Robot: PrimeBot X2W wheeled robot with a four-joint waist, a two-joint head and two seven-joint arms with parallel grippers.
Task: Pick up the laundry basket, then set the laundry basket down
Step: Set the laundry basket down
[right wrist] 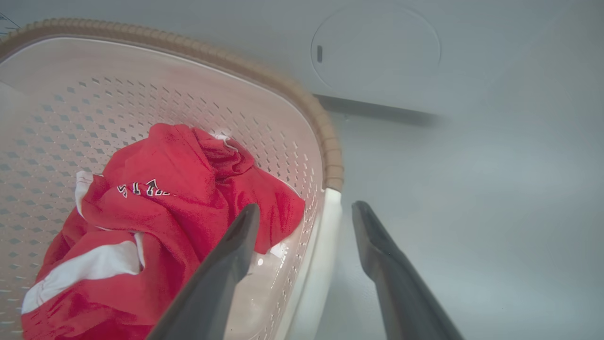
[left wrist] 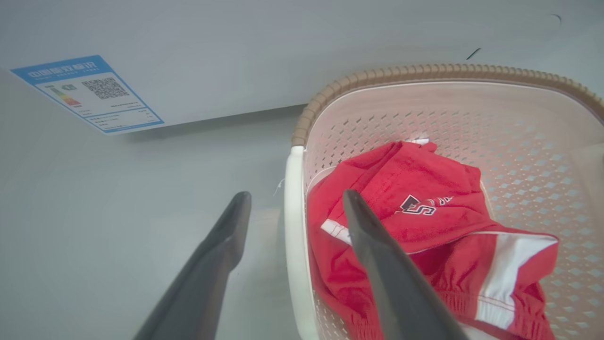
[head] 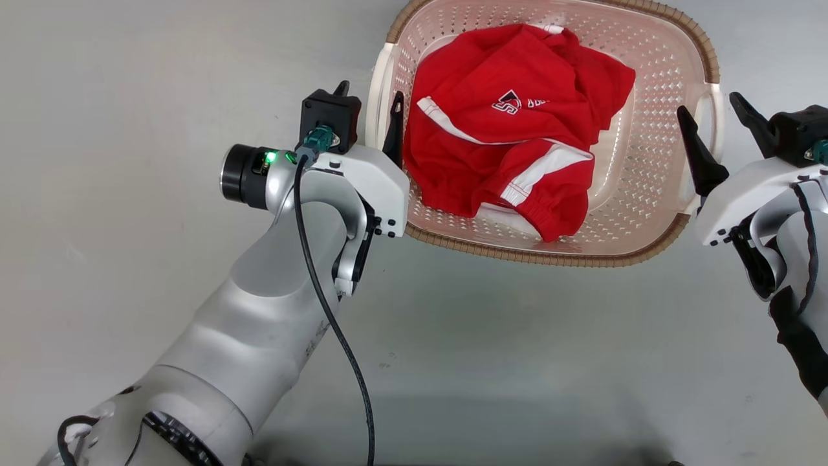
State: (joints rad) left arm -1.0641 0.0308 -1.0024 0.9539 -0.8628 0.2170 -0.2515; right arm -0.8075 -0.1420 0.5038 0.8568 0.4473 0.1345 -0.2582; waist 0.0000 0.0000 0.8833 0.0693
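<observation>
You are at the pick-up step. The laundry basket (head: 653,129) appears to rest on the grey floor (head: 162,162) at 12 o'clock in the head view, not yet lifted as far as I can judge. Your left gripper (head: 369,90) is at the basket's 9 o'clock side, its jaws released and straddling the white left handle (left wrist: 293,245), one inside the wall and one outside. Your right gripper (head: 707,103) mirrors that at 3 o'clock, its jaws spread either side of the right handle (right wrist: 321,255). The next move, I judge, is to clench both on the handles together and raise evenly, or the basket may tip. Watch the red shirt (head: 517,129) inside: it lies just beside the inner left jaw and could get pinched. Beyond the far rim stands a white appliance front (right wrist: 377,47) with a blue label (left wrist: 89,94) at 10 o'clock in the left wrist view, so keep the lift clear of it.
</observation>
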